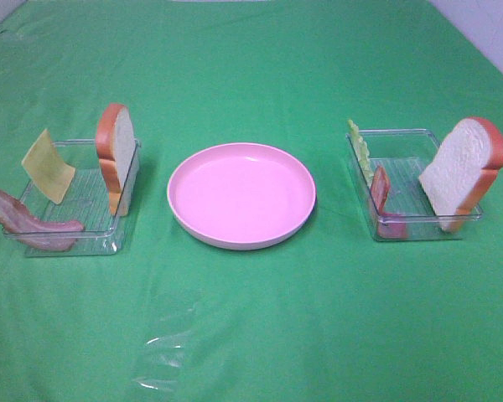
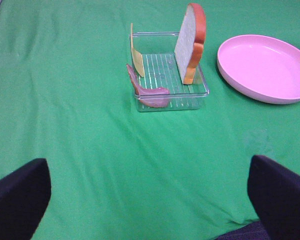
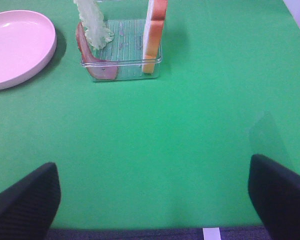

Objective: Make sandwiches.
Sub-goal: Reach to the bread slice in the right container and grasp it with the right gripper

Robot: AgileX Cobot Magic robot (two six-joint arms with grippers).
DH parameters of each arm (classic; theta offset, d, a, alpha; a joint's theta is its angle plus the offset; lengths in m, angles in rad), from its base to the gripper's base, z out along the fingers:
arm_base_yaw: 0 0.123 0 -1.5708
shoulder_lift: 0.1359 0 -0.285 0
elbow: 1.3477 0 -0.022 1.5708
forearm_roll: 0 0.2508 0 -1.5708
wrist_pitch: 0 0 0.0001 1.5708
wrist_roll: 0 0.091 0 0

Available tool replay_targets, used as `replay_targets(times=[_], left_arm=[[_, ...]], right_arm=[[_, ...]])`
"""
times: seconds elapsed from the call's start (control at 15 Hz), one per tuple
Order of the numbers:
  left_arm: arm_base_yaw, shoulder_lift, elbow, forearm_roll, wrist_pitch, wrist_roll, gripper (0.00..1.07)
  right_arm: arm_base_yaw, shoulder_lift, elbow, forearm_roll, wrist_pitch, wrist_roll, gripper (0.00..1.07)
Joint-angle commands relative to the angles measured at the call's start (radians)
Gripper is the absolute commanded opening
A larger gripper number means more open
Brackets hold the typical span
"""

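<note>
Plate (image 1: pixel 241 195), pink, sits between two clear trays on green cloth (image 1: pixel 251 335), all seen together only from overhead. Left tray (image 1: pixel 75 243) holds cheese (image 1: pixel 48 166), left bacon (image 1: pixel 25 219) draped over its rim, and left bread (image 1: pixel 116 151) upright; right tray (image 1: pixel 398 131) holds lettuce (image 1: pixel 360 151), right bacon (image 1: pixel 380 188) and right bread (image 1: pixel 461 167) leaning. Open cloth lies before both trays. Only wrist views show the left gripper (image 2: pixel 147 165) and right gripper (image 3: pixel 152 162), each spread wide, empty, poised well short of its tray.

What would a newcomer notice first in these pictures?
A round pink plate, with nothing on it, sits centred on the green cloth. Clear trays flank it: the left tray holds an upright bread slice, cheese and a bacon strip; the right tray holds a leaning bread slice, lettuce and another bacon strip.
</note>
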Motion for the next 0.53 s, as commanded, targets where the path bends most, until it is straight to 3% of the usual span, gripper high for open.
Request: replay_targets(times=[0.07,0.53], left_arm=[[0.002,-0.013,0.001,-0.002,-0.007,-0.004,1.00],[0.002,-0.013,0.001,-0.002,-0.007,-0.004,1.00]], right_arm=[[-0.004,-0.021,0.004,-0.002,-0.006,-0.009,0.97],[-0.004,-0.008,-0.011,0.009,-0.023,0.005,0.97]])
